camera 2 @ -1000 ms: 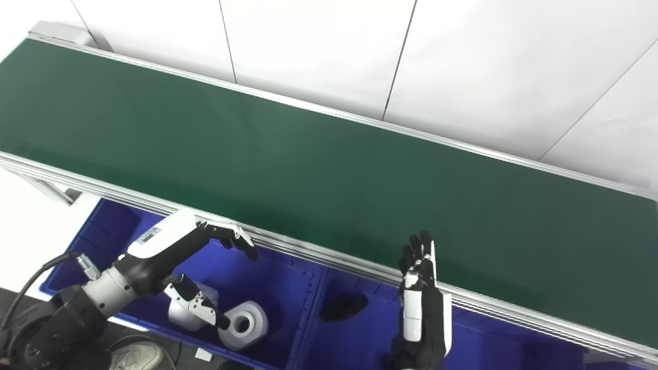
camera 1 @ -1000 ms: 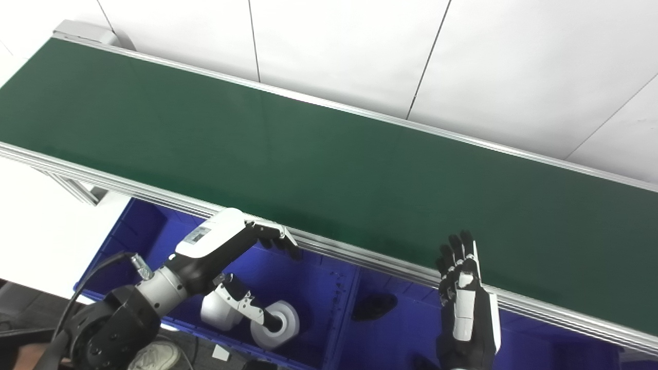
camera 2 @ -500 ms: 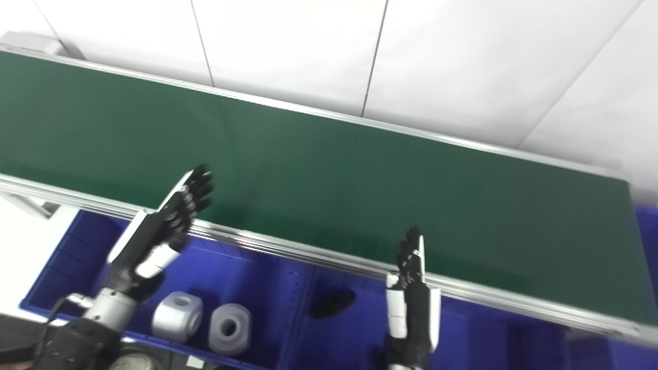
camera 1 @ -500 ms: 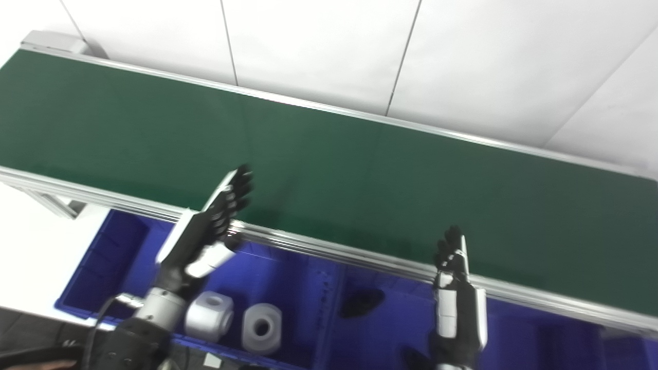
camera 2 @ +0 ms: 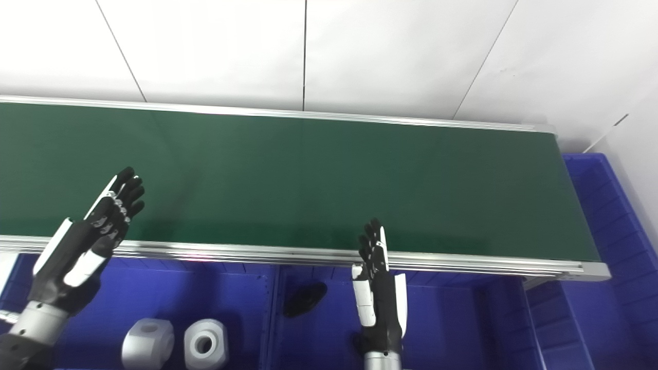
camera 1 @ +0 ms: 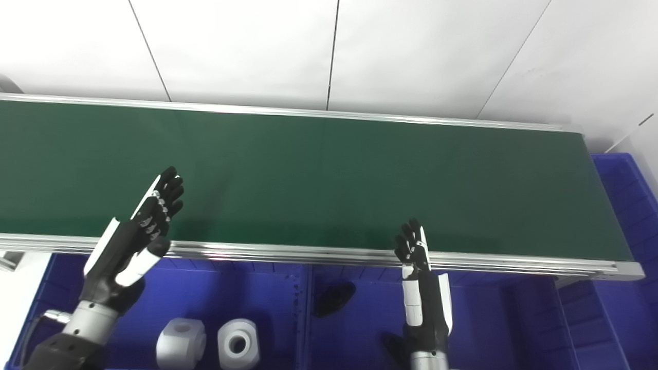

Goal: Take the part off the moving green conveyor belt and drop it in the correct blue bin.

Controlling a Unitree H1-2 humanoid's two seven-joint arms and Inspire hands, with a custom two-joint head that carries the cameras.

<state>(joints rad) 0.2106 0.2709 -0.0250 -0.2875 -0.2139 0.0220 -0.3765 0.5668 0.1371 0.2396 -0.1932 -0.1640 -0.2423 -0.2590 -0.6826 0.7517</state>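
Observation:
The green conveyor belt (camera 1: pixel 329 174) runs across the view and no part lies on it. My left hand (camera 1: pixel 134 234) is open and empty, fingers straight, raised over the belt's near edge at the left. My right hand (camera 1: pixel 420 288) is open and empty, fingers pointing up, at the belt's near rail in the middle. Below the belt is a blue bin (camera 1: pixel 257 288) with two white parts (camera 1: pixel 181 343) (camera 1: pixel 238 343) in its left compartment. A black part (camera 1: pixel 333 298) lies in the middle compartment.
A silver rail (camera 1: pixel 329 254) edges the belt's near side. Another blue bin (camera 1: pixel 627 216) stands past the belt's right end. White wall panels are behind the belt.
The camera has swung right, so the belt now looks level. My left hand opened and rose over the belt's edge. My right hand stayed open.

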